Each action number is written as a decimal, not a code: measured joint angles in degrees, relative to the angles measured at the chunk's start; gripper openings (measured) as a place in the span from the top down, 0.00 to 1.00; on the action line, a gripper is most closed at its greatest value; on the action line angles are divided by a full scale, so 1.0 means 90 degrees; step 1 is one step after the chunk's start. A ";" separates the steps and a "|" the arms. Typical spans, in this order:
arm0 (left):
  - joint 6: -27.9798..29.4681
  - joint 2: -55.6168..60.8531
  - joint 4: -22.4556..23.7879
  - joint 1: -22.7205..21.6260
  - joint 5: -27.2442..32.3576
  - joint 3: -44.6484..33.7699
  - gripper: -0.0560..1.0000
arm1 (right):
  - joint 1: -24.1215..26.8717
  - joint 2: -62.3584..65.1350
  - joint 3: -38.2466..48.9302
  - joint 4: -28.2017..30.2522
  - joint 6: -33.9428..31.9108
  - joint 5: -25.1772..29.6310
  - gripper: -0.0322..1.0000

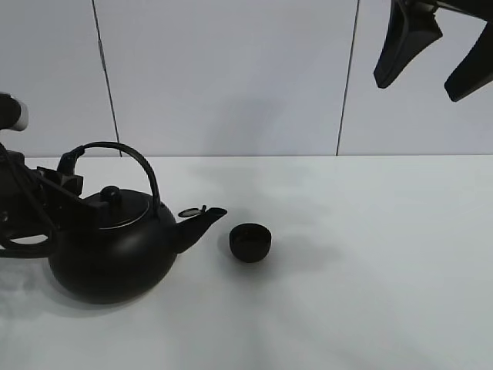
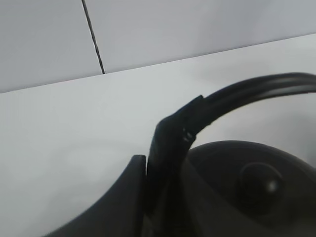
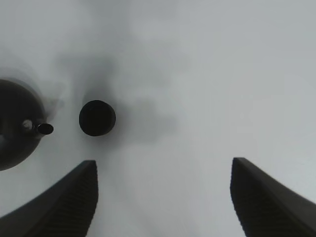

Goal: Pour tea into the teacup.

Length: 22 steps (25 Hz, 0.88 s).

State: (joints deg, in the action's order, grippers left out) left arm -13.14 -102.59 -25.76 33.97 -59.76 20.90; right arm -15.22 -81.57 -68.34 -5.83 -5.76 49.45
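Kettle point(image 1: 108, 250): on counter point(image 1: 370, 293), handle clamped in closed left gripper point(image 1: 65, 173). Teacup point(image 1: 250, 242): at kettle's 3 o'clock, beside spout. Right gripper point(image 1: 435, 54): raised, open, empty.

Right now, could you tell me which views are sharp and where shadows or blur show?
Exterior high view: sharp; soft shadows beside the kettle and teacup. Left wrist view: the kettle handle and the finger clamping it are close and blurred. Right wrist view: the teacup is fairly crisp, with a smudgy shadow on the table.
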 joint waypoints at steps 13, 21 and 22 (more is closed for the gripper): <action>0.0164 0.0005 0.0056 0.0007 -0.0308 -0.0122 0.77 | 0.0000 0.0000 0.0000 0.0000 0.0000 0.0001 0.47; 0.0223 0.0052 0.0069 0.0007 -0.0557 -0.0152 0.66 | 0.0000 0.0000 0.0000 0.0000 0.0000 -0.0015 0.47; 0.0260 0.0065 0.0069 0.0007 -0.0576 -0.0204 0.65 | 0.0000 0.0000 0.0000 0.0000 0.0000 -0.0015 0.47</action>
State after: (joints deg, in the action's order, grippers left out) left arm -10.80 -102.01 -25.14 34.03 -64.95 19.07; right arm -15.22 -81.57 -68.34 -5.83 -5.76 49.31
